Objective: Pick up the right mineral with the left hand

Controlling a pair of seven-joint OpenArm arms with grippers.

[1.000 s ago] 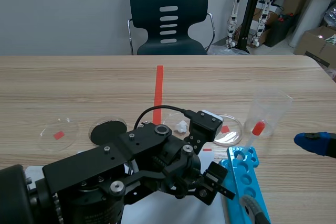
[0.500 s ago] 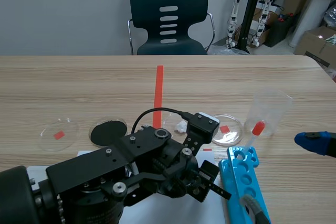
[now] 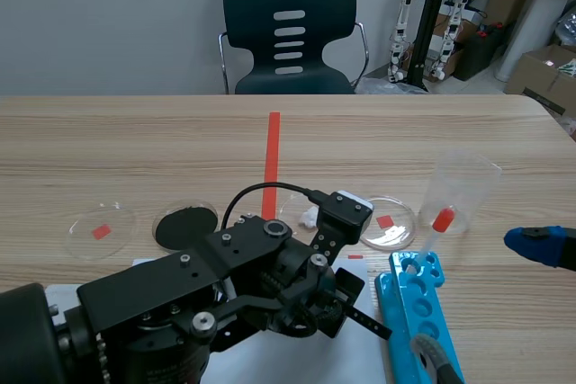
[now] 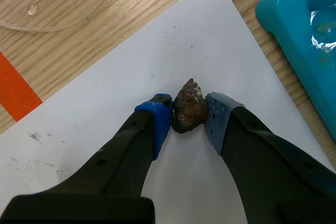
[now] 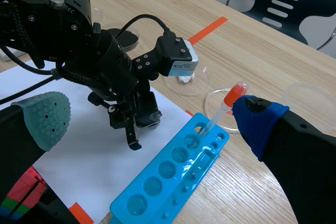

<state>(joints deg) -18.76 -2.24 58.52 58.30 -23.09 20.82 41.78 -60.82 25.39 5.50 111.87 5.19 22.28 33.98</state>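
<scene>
In the left wrist view a rough brown mineral lies on white paper, pressed between the two blue pads of my left gripper, which is shut on it. The scene view has the left arm's bulk low over the paper, and its gripper hides the mineral. My right gripper stands open, well to the right of the left arm, with nothing between its fingers. Only its fingers show in the scene view.
A blue test-tube rack with a red-bulbed dropper in it lies just right of the left gripper. Behind it stand a clear cup and petri dishes: one with a white lump, one black, one far left.
The left gripper has sunk toward the paper and shifted slightly left, its fingers drawing together. The right arm has not moved.
</scene>
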